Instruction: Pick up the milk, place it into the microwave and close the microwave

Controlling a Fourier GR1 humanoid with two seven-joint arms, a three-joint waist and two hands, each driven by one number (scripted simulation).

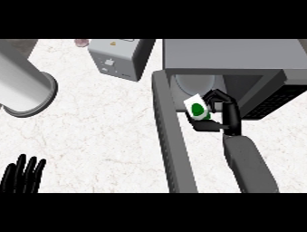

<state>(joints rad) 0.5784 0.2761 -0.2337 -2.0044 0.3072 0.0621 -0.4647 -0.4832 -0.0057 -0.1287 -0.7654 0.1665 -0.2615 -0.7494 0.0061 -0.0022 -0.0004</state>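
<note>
Your right hand (221, 115) is curled round the milk (197, 108), a small white carton with a green mark, and holds it at the mouth of the microwave (239, 56), just above the lower edge of the opening. The carton is tilted, its marked face turned up toward the head view, which suits a reach that comes in from below and pushes forward into the cavity. Behind the carton you can see the pale round turntable (194, 84) inside; the milk is not yet set on it, so I judge the placing step as under way and not finished. The door (172, 140) stands swung fully out, running down the view to the left of your right forearm, which leaves the opening free for the arm and puts the door within reach for the closing step afterwards. Your left hand (23, 174) rests at the lower left of the counter (102, 131), fingers straight and up, holding nothing and well apart from the work. A toaster (119, 59) and a pale cylinder (15, 81) stand to the left, clear of the path. The risk to watch is the carton catching the opening's edge.
</note>
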